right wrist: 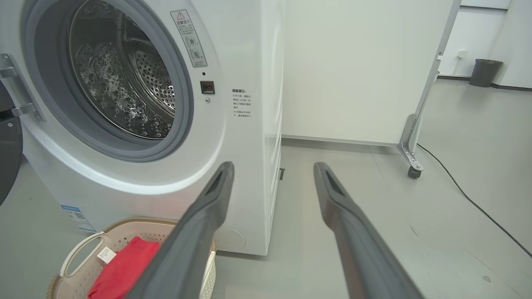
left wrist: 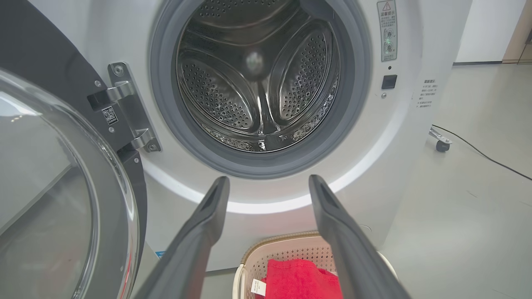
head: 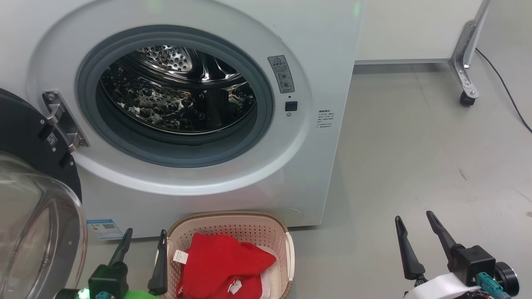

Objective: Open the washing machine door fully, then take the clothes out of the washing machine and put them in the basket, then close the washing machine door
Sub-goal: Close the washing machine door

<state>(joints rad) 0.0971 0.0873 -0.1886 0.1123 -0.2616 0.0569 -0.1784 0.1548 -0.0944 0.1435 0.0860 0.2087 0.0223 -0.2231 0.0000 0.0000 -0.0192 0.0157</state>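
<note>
- The left gripper [head: 145,231] sits at the lower left of the head view. Its two dark fingers are spread apart and hold nothing, just beside the basket's left end.
- The right gripper [head: 413,216] is at the lower right over bare grey floor [head: 415,145], well apart from the basket. Its fingers are also spread and empty.
- The basket [head: 232,216] stands on the floor, close against the foot of the washing machine, below the round opening.
- The red clothes [head: 224,261] lie in the basket, with a bit of white cloth at their right edge.
- The door [head: 25,137] is swung wide to the left on its metal hinge [head: 62,122].
- The washing machine [head: 324,124] faces the robot, with the steel drum [head: 178,95] visible inside the grey seal.
</note>
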